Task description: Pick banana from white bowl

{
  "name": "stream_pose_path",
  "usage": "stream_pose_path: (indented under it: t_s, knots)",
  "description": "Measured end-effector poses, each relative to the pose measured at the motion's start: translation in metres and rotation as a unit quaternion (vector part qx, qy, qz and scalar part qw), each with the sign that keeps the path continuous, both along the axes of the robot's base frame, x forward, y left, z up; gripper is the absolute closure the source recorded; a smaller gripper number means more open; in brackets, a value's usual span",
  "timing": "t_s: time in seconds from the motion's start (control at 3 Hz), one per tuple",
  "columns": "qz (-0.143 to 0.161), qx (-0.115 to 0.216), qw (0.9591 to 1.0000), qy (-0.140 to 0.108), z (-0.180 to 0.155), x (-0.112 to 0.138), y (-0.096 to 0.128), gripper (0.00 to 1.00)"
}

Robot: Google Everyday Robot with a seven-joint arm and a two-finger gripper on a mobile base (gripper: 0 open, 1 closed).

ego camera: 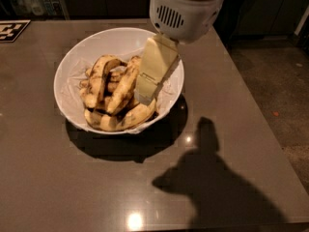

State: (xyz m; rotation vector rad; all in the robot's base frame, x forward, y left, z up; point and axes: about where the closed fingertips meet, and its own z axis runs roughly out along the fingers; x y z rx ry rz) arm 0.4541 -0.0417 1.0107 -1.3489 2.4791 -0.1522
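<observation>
The white bowl (72, 64) stands on the dark table and holds several spotted yellow bananas on crumpled white paper. The banana (123, 87), long, thick and nearly straight, lies diagonally across the middle of the pile. An arched banana (99, 71) lies to its left. My gripper (145, 96), cream-coloured under a white round wrist housing (186, 8), hovers above the right half of the bowl. Its tip is well above the banana's right flank and a lower banana (130, 119). It does not touch the banana.
The grey-brown table (231, 129) carries the arm's shadow at the front right. A black-and-white marker tag (12, 29) lies at the far left corner. The table's right edge borders a dark floor (280, 81).
</observation>
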Motion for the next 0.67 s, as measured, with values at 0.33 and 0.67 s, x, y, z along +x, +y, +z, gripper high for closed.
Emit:
stream_pose_path:
  t_s: [0.33, 0.67]
  knots:
    - [-0.004, 0.009, 0.9999, -0.013, 0.008, -0.001, 0.005, 0.0]
    - [-0.025, 0.022, 0.9993, -0.02, 0.003, 0.006, 0.018, 0.0]
